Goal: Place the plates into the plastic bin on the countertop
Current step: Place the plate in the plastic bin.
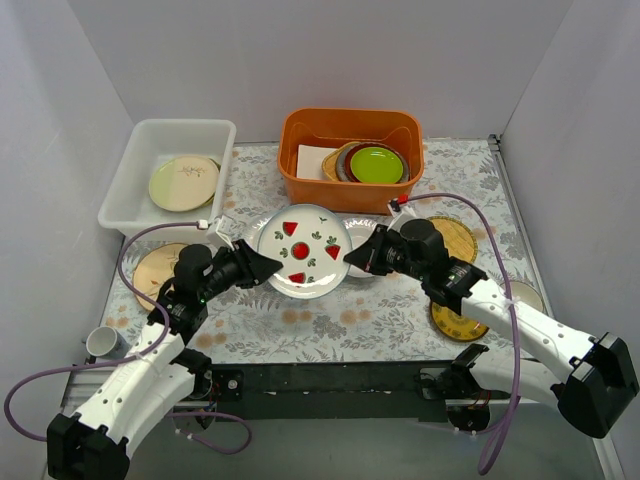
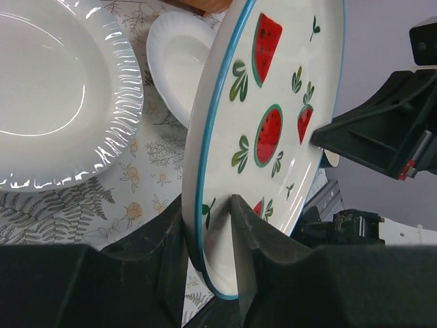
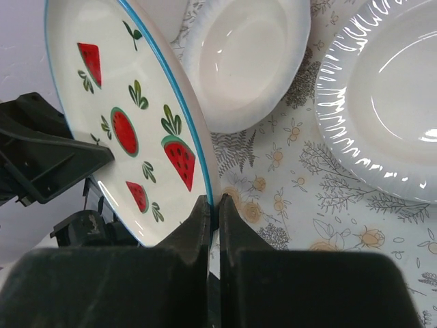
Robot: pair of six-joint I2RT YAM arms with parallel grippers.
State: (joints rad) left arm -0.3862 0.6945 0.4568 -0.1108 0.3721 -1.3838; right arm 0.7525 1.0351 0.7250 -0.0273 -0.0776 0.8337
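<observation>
**The watermelon plate [image 1: 300, 250] held over the desk [image 1: 350, 320]**

The watermelon plate hangs tilted above the desk, well apart from the bin, with a claw at each side. The right claw [image 1: 350, 257] is closed tight on the right rim. The left claw [image 1: 262, 265] has a finger on either face of the left rim. The left wrist view does not show whether it presses.

Risk: if the right claw lets go before the left one bites, the glazed rim may slip. The plate would then drop onto the fluted white plate [image 2: 61, 96] and the small white plate [image 2: 179, 68], which lie on the desk below and beside it. Unequal motion of the two arms could also twist the plate out of either pinch. A plate carried low toward the bin may strike its near wall.

Containers: the white bin [image 1: 185, 123], at the far left, holds a cream plate [image 1: 184, 182] on top of another, green-edged plate. The orange tub [image 1: 350, 113], just beside it, holds a stack topped by a lime-green plate [image 1: 376, 164].
</observation>
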